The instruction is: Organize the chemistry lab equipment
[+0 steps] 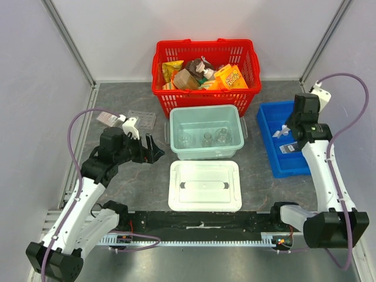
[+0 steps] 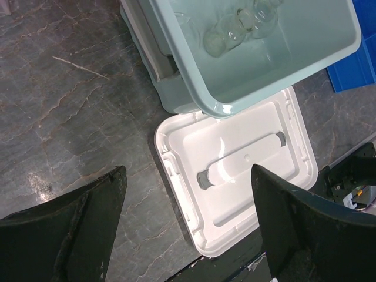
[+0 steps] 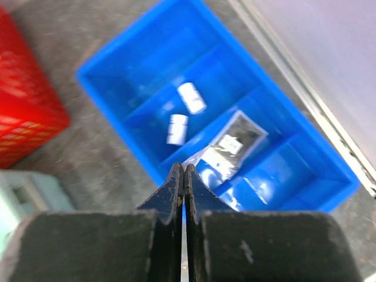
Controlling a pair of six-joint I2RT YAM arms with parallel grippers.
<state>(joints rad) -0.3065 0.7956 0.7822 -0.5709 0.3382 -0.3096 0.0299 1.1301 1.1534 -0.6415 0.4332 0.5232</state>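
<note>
From above I count three glass flasks in one green tub, one well plate on the counter, and my left tool left of the tub. Its wrist view shows jaws wide apart above one white lid. The right wrist view shows the right tool pressed together over one blue tray holding two white vials and one packet.

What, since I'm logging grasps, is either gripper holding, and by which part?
A thin clear packet, by its edge. The left gripper stands open and empty beside the green tub; the right gripper is shut, gripping the clear packet, over the blue tray.
</note>
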